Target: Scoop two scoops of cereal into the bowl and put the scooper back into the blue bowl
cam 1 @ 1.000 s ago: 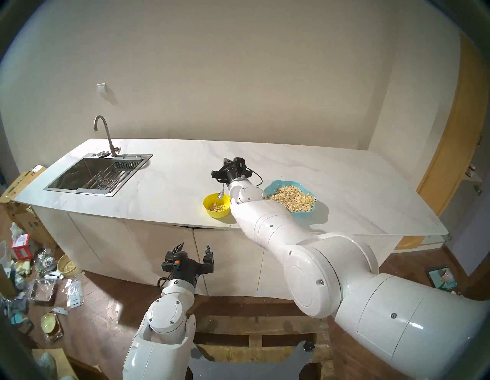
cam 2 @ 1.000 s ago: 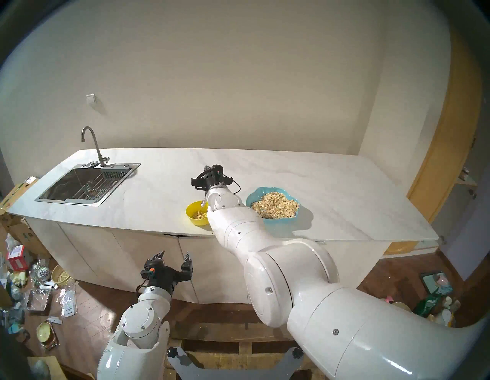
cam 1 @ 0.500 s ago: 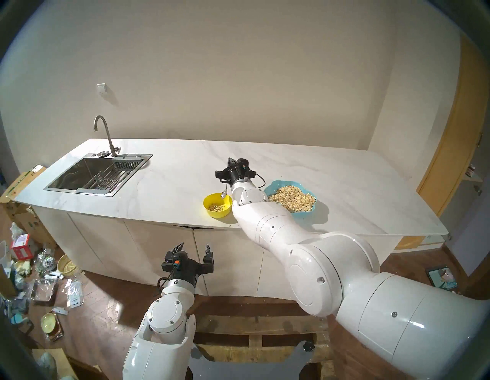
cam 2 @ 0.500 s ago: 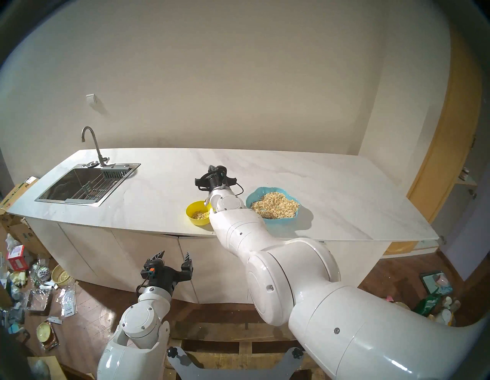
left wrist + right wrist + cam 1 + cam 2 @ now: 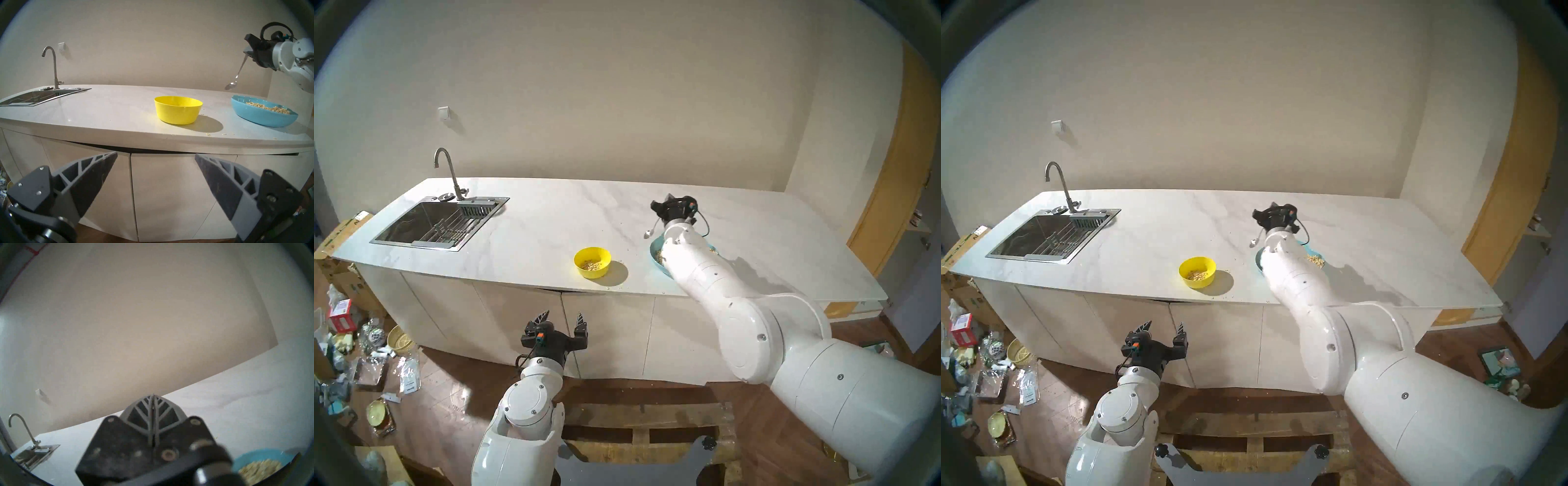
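Observation:
The yellow bowl (image 5: 592, 262) stands near the counter's front edge with a little cereal (image 5: 590, 265) in it. The teal-blue wavy bowl (image 5: 261, 117) of cereal (image 5: 268, 107) stands to its right. In the head views my right arm hides most of the blue bowl (image 5: 654, 250). My right gripper (image 5: 667, 202) is shut on the handle of the silver spoon (image 5: 648, 233). The spoon hangs down, and its head (image 5: 231, 86) is above the counter just beyond the blue bowl's far-left rim. The spoon head looks empty. My left gripper (image 5: 561, 319) is open and empty, in front of the counter.
A steel sink (image 5: 439, 220) with a faucet (image 5: 449, 173) is at the counter's left end. A few loose flakes (image 5: 208, 134) lie near the counter's front edge. Boxes and bags clutter the floor (image 5: 365, 339) on the left. A wooden pallet (image 5: 646, 421) is below me.
My right arm swung right with the spoon, from over the yellow bowl to above the blue bowl's far-left side. The yellow bowl is now fully uncovered. My left arm has not moved.

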### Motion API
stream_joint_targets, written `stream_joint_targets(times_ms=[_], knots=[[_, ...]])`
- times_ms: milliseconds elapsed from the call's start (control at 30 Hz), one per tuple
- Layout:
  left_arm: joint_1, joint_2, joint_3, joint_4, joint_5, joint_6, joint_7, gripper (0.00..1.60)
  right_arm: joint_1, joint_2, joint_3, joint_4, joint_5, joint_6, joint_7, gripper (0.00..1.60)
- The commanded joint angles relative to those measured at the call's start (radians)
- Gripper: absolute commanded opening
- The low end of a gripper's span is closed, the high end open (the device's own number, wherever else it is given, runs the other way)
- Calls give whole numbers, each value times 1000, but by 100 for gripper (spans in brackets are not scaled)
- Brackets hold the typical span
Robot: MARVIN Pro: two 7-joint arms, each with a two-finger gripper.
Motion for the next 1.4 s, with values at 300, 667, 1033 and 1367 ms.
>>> stream_joint_targets(times_ms=[300,667,1033,1367], knots=[[-5,0,2,-28,-3,-6,-4,160,-237,136,-46,-384,-18,133,6,0],[-5,0,2,-27,-3,-6,-4,160,-268,174,-51,-404,-39,143,10,0],[-5,0,2,-27,-3,-6,-4,160,-257,196,-52,-383,-45,140,24,72],[-6,0,2,-27,-3,-6,-3,160,-263,208,-60,-416,-61,134,43,160]])
